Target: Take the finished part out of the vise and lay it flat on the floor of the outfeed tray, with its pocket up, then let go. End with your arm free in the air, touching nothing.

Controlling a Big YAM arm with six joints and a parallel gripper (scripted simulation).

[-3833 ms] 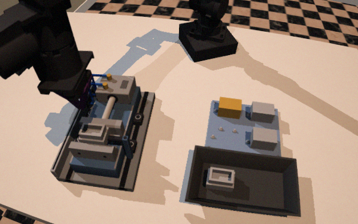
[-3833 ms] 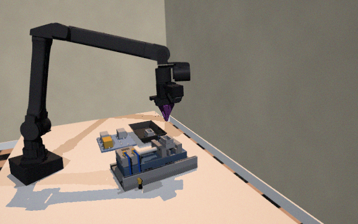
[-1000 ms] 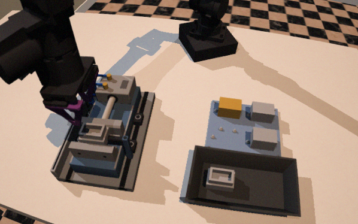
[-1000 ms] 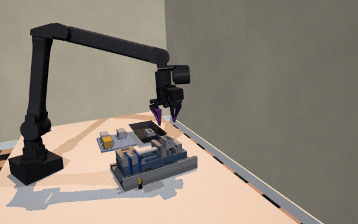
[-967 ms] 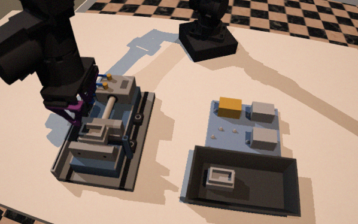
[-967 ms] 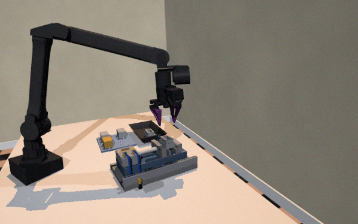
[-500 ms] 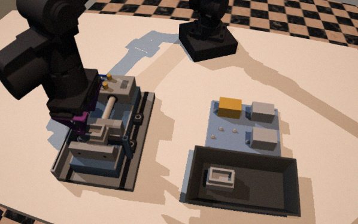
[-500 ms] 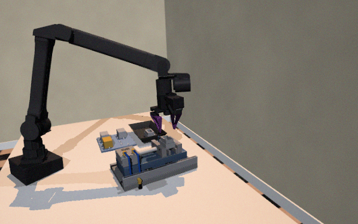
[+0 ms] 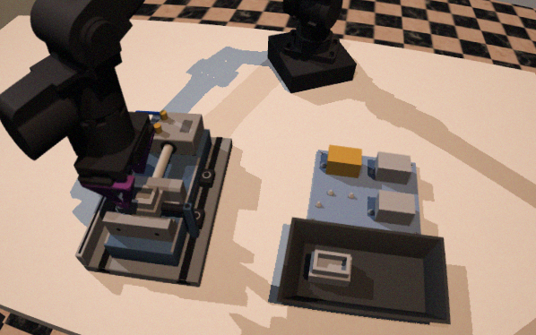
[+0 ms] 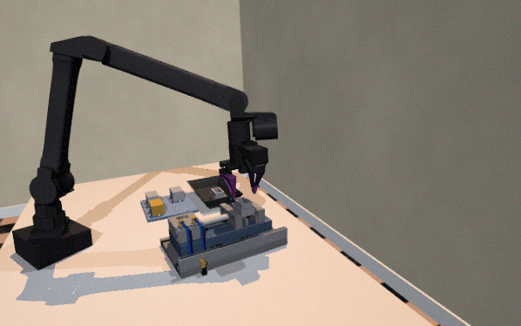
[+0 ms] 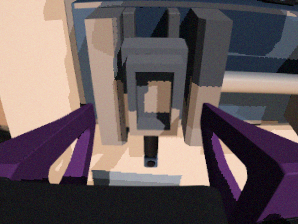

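Black end effector with purple fingers hovers partly spread, holding nothing, straddling the vise to line up a grab. Grey pocketed finished part [image 11: 154,90] sits clamped in the grey-blue vise [image 9: 139,228] near the table's left edge. Dark rectangular outfeed tray [image 9: 403,251] near the front edge already holds a grey pocketed block [image 9: 330,267]

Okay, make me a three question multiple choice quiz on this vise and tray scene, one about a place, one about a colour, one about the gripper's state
1. Where does the part to be removed sit?
A. in the vise
B. on the blue plate
C. on the checkered floor

2. What colour is the one non-grey block on the blue plate?
A. red
B. yellow
C. green

3. The gripper is:
A. shut on the part
B. shut, empty
C. open, above the vise

Answers: 1 A, it stands between the vise blocks; 2 B, beside two grey blocks; 3 C, the purple fingers stand apart, holding nothing.
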